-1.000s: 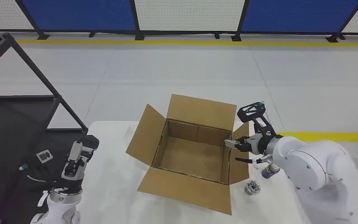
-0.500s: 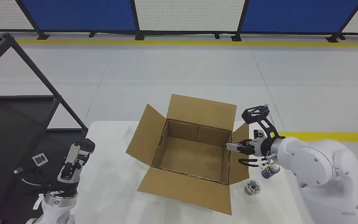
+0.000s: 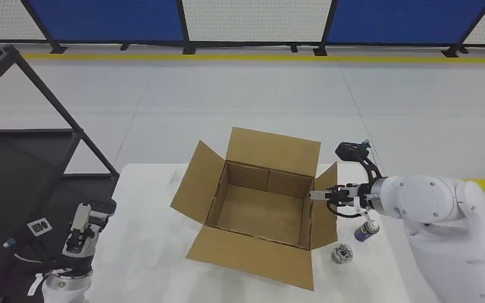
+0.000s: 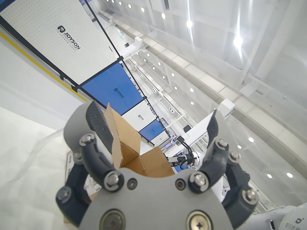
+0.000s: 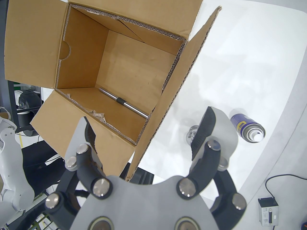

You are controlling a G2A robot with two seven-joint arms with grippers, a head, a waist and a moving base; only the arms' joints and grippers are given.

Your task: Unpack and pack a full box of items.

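An open cardboard box [image 3: 261,208] stands in the middle of the white table [image 3: 148,250], all flaps folded out. In the right wrist view a metal rod [image 5: 123,102] lies on the floor of the box [image 5: 134,56]. My right gripper [image 3: 331,203] hangs open above the box's right flap, which passes between its fingers [image 5: 203,130] without touching them. My left gripper [image 3: 83,221] is open and holds nothing, off the table's left edge. In its own view the left gripper [image 4: 156,125] tilts upward, with the box [image 4: 134,154] beyond it.
A blue spray can [image 3: 366,231] stands on the table right of the box, and a small metal part [image 3: 342,253] lies just in front of it. Both also sit beside the flap: the can [image 5: 248,127] and the part [image 5: 191,135]. A black rack [image 3: 45,163] stands at left.
My left arm has drawn back to the left and toward the near edge, away from the box. The right gripper has shifted slightly right along the flap.
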